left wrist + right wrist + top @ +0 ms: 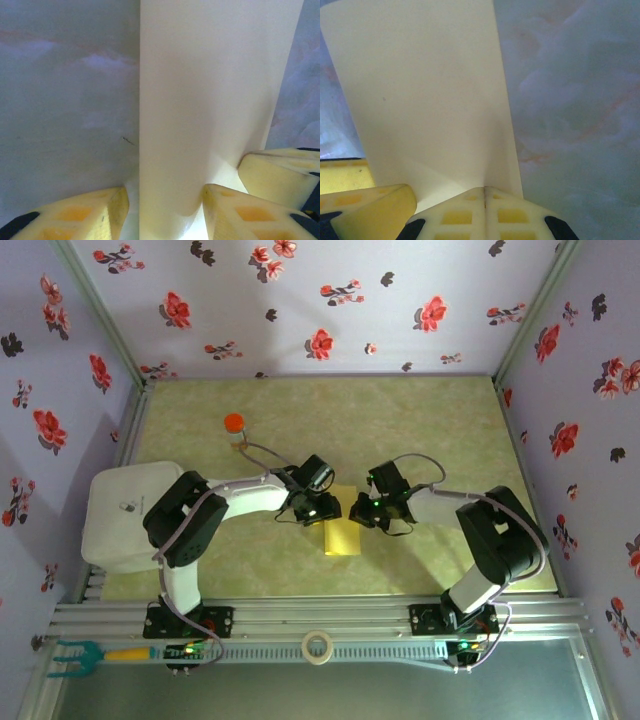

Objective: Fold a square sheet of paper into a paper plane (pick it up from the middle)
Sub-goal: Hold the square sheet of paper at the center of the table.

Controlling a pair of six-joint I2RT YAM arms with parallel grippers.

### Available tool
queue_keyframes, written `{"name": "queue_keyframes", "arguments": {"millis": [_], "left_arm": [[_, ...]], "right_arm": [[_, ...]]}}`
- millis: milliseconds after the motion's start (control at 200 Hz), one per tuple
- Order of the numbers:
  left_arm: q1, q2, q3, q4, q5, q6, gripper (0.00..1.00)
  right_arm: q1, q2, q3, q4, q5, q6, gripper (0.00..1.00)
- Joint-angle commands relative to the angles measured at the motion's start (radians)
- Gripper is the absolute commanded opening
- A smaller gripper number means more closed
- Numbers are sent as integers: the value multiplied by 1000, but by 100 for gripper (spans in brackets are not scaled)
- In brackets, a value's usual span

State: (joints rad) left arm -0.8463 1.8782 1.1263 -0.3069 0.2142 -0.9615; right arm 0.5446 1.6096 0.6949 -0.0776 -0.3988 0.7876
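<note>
Left pincer (164, 195) stands half open astride the folded sheet of thin yellow paper (343, 538). The right pincer (485, 192) is closed, its tips meeting at the sheet's near edge, and we cannot tell whether it pinches. The paper lies on the pale green surface (440, 430) between both arms. It is a narrow rectangle, long axis running away from the bases, no point formed. We judge it light, limp and easily creased, so take an edge gently.

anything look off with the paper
Nothing spilled or torn. The yellow paper is a straight narrow strip; it only puckers slightly where the right gripper has its jaws shut at its edge, whether or not they pinch it. The left gripper straddles it, jaws apart.
</note>
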Motion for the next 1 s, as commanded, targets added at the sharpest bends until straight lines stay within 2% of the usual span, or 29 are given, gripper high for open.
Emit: {"name": "queue_keyframes", "arguments": {"millis": [0,235,325,400,590,685,995], "left_arm": [[6,39,-31,-20,-70,24,50],[22,-156,-72,50,-91,20,54],[43,-225,-118,129,-63,21,54],[60,-257,-159,214,-10,27,49],[75,-214,-186,377,163,26,26],[75,-180,-191,426,195,2,18],[76,-122,-207,472,228,-25,16]], "right_arm": [[3,49,2,-161,108,-92,0],[-7,91,60,-167,68,-171,0],[-14,112,84,-185,61,-187,0],[-17,124,89,-189,57,-190,0],[-18,118,81,-182,62,-176,0],[-18,121,80,-188,68,-171,0],[-18,122,74,-193,83,-162,0]]}}
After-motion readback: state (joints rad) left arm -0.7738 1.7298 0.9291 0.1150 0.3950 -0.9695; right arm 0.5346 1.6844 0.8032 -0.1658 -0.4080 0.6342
